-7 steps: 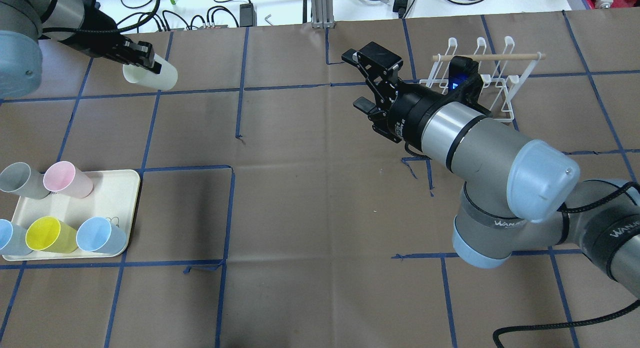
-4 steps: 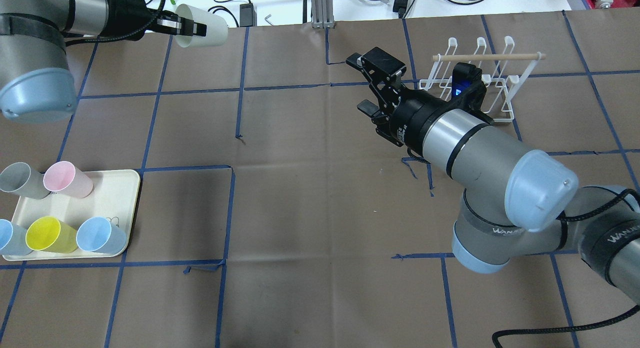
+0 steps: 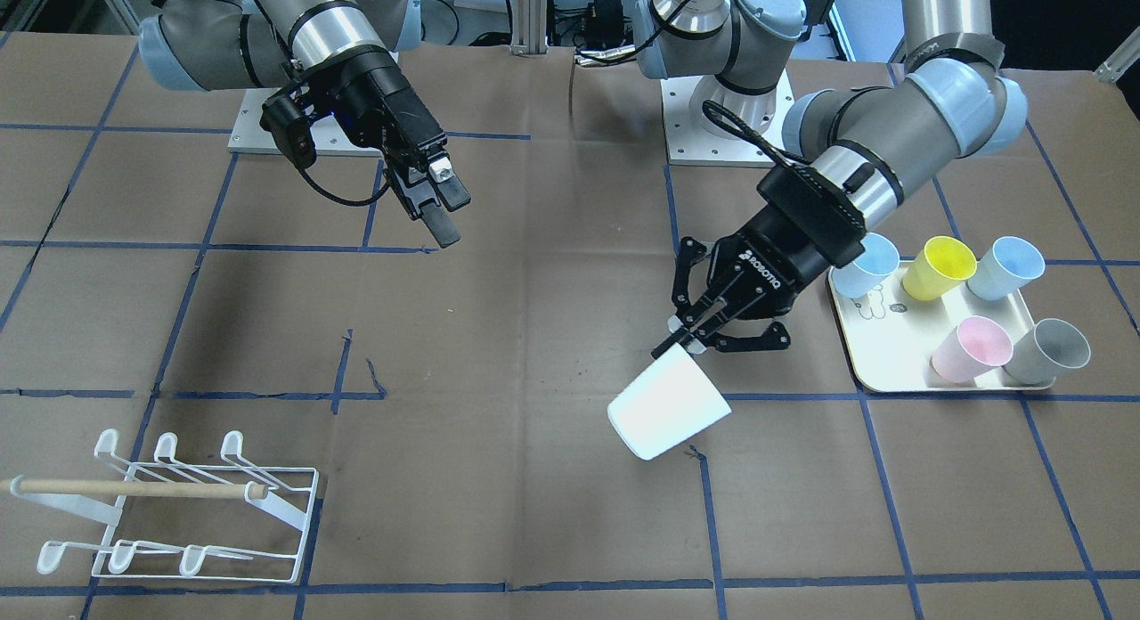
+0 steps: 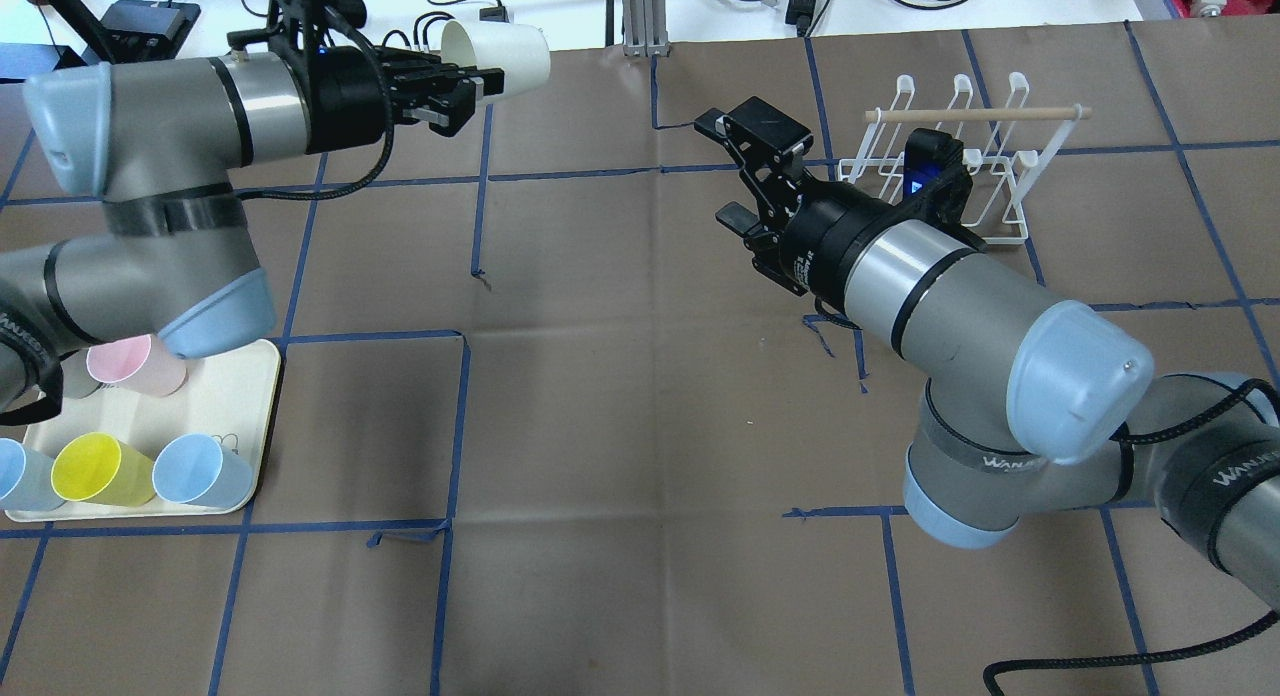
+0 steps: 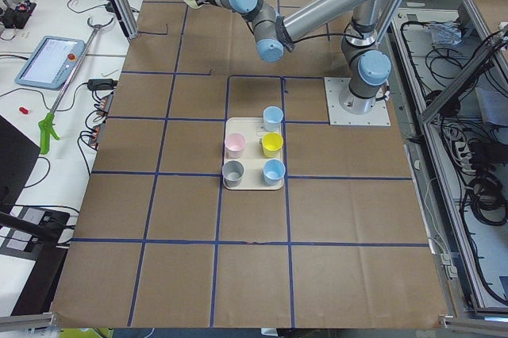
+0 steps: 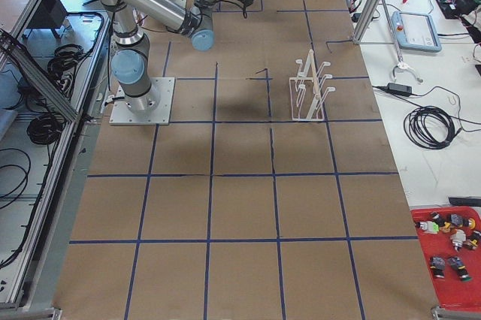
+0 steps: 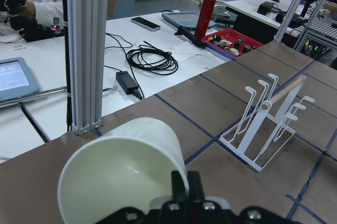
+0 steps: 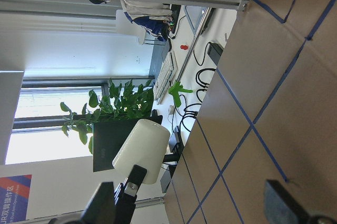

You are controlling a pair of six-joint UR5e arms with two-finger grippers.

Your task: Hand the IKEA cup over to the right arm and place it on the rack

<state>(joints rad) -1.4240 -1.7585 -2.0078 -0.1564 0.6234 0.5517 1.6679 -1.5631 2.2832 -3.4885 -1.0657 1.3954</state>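
Left gripper (image 3: pixel 688 337) is holding white cup (image 3: pixel 668 404) aloft
Pinching its rim at 11 o'clock; right gripper (image 4: pixel 716 168) is gaping empty near rack (image 4: pixel 1000 113) at 1 o'clock; thin rim pinch is risking slip.

Open tabletop (image 4: pixel 600 266) is seen between the left gripper (image 4: pixel 484 82), closed on the cup (image 4: pixel 512 54), and the spread right gripper (image 4: pixel 722 171); the rack (image 4: pixel 1000 112) is set beyond the latter.

Bright, even light from overhead. Soft, broad shadows pool on the brown table (image 4: pixel 620 576). In the front view the white cup (image 3: pixel 668 412) washes out almost flat. In the right wrist view the window (image 8: pixel 52 50) blows out and the bottom edge blurs.
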